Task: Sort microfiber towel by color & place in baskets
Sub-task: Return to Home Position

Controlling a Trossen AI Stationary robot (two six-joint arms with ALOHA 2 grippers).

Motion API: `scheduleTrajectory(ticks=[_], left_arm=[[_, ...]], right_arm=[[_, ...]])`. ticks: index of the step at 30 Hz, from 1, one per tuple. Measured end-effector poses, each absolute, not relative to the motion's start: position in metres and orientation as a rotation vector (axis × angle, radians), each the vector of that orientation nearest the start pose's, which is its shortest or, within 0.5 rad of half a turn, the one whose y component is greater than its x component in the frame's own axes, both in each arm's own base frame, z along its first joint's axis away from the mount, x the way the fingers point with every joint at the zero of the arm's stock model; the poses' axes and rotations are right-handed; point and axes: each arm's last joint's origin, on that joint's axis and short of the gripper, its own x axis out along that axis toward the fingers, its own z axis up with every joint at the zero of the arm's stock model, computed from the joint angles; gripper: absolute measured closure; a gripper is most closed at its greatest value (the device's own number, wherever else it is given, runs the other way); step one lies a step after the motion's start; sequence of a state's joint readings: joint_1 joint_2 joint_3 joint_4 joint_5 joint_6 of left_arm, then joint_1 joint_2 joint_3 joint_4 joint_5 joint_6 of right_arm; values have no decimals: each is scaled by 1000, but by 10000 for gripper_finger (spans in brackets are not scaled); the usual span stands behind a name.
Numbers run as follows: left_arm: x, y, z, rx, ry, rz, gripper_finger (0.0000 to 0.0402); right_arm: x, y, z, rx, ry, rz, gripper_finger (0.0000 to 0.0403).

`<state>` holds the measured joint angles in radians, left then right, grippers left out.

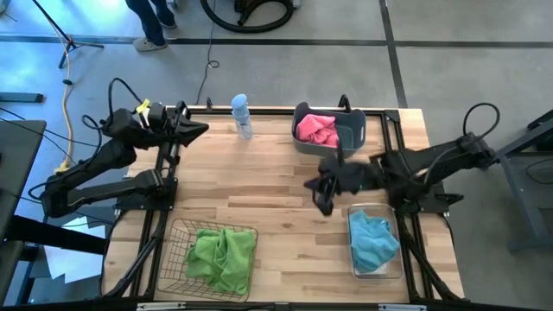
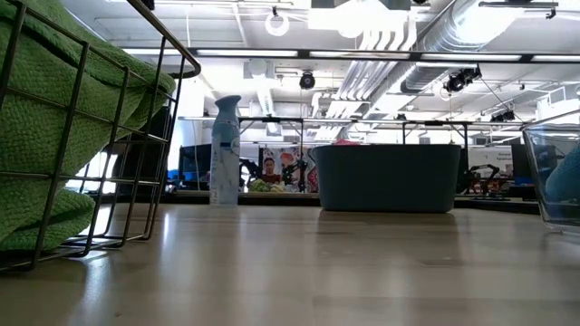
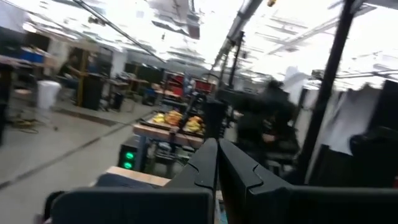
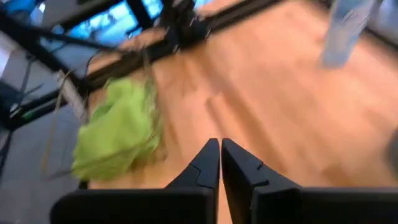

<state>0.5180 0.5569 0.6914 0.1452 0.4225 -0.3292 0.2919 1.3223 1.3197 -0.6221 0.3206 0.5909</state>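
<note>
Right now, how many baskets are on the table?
3: the wire basket front left, the blue-grey tub at the back edge, the clear bin front right. None looks hidden.

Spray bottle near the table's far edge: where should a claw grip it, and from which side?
Grip the spray bottle on its body just below the head, coming in level from the open middle of the table. It stands upright and slim, so a claw can likely close across it; from above only the head is offered. The left claw is nearest.
</note>
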Motion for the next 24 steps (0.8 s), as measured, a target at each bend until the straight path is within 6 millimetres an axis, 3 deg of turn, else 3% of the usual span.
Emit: scheduleTrajectory(ticks=[8,13,18,24], left_arm=[[130,40,354,-248,-223,-30,401],[146,27,329,-287,-249,-48,401],[151,17,302,-336,-239,21,401],[151,6,297,-359,-241,63,401]], right_arm=[[256,33,380,277,528,-188,401],[235,16,389,219,556,-141,402],[205,10,401,178,545,-73,402],[174,9,409,149,489,-50,403]])
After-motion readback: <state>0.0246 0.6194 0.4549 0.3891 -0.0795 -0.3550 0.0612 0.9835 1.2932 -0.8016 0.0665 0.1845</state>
